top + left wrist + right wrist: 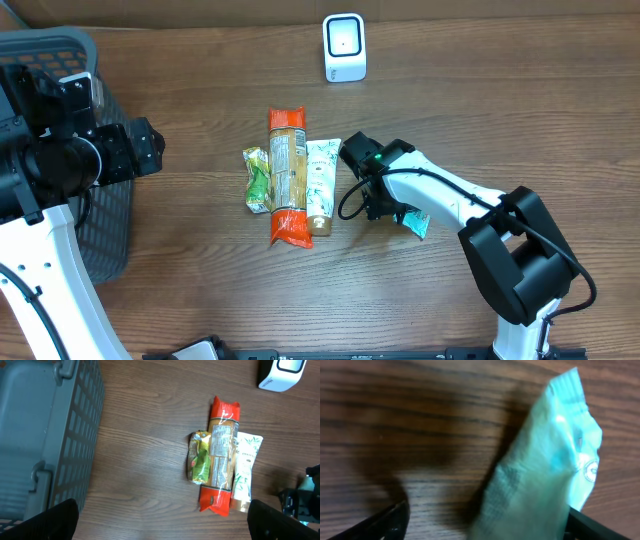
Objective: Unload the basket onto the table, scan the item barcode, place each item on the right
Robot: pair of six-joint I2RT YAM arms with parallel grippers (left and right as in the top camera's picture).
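A small teal packet (545, 465) lies on the wooden table between the wide-apart fingers of my right gripper (485, 517). It leans toward the right finger, and bare table shows between it and the left finger. From overhead, the teal packet (416, 222) peeks out just right of the right gripper (385, 205), which points down at the table. The white barcode scanner (344, 47) stands at the back of the table. My left gripper (150, 148) hovers open at the left, high over the table, with nothing between its fingers (60, 517).
An orange packet (287, 175), a white tube (322, 185) and a green packet (258, 180) lie side by side mid-table, just left of the right gripper. A grey basket (100, 230) sits at the left edge, beneath the left arm.
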